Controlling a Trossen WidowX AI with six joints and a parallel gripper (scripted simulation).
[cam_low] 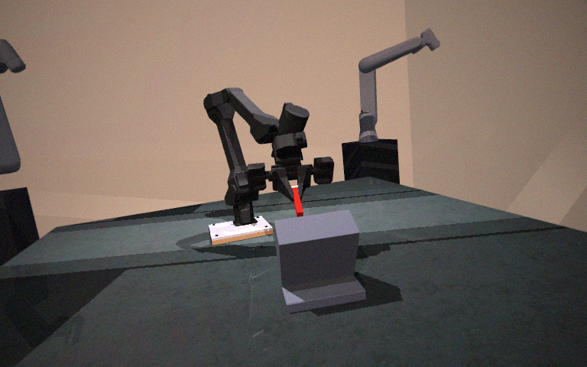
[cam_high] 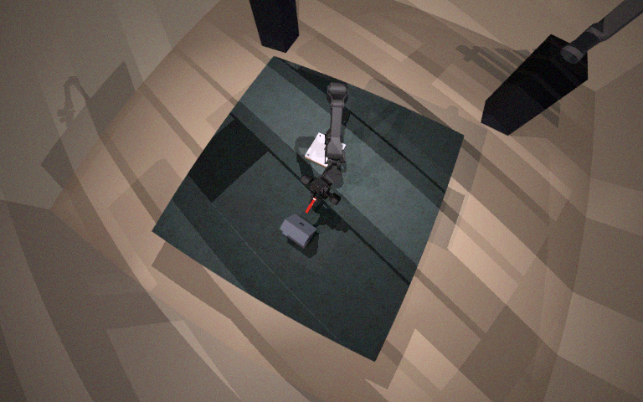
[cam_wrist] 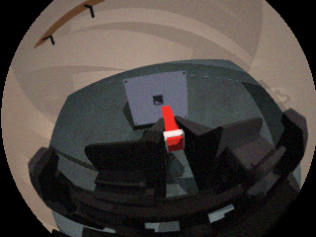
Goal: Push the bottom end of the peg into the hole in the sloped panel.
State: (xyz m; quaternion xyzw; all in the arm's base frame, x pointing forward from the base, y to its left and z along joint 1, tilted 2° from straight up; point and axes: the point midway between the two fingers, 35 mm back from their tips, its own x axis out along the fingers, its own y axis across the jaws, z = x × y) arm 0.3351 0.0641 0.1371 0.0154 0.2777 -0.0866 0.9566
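From overhead, the gripper (cam_high: 320, 195) hangs over the dark green table (cam_high: 379, 284), clamped on the upper end of a red peg (cam_high: 309, 206) that slants down toward the grey sloped panel (cam_high: 297, 229) just beyond it. Seen from the side, the peg (cam_low: 297, 202) tilts, its lower end at the panel's (cam_low: 318, 254) top edge; whether they touch I cannot tell. Through the wrist camera, the peg (cam_wrist: 170, 126) points at the small dark hole (cam_wrist: 157, 99) in the panel's face (cam_wrist: 141, 93).
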